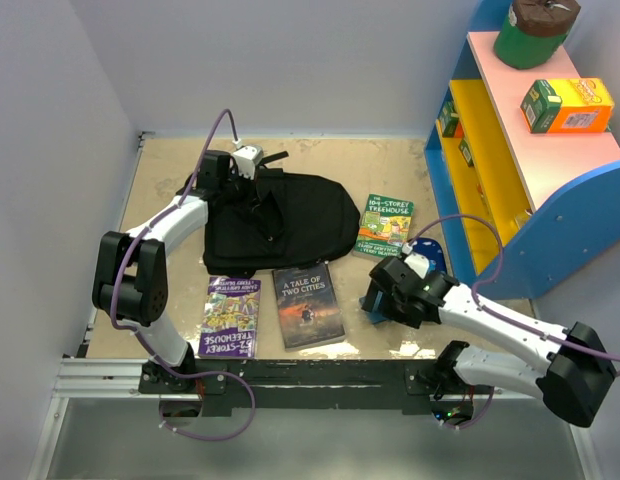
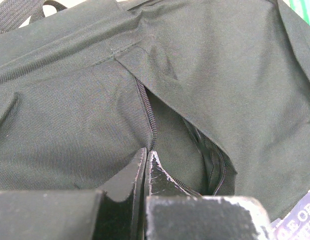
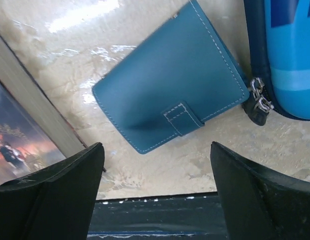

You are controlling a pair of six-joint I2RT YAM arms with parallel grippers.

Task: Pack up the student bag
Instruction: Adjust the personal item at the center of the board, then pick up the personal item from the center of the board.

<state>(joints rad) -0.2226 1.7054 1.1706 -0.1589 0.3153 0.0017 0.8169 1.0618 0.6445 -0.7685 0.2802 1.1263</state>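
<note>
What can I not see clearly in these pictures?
- Top view: the right arm covers the blue wallet and most of the pencil case.
- Left wrist view: inside the student bag is too dark, past the zipper opening.
- Left wrist view: the shut left claw hides whether it pinches anything.

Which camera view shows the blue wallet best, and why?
Right wrist view: the wallet lies whole and close on the table. From above, the right gripper largely covers it; the left wrist view misses it.
</note>
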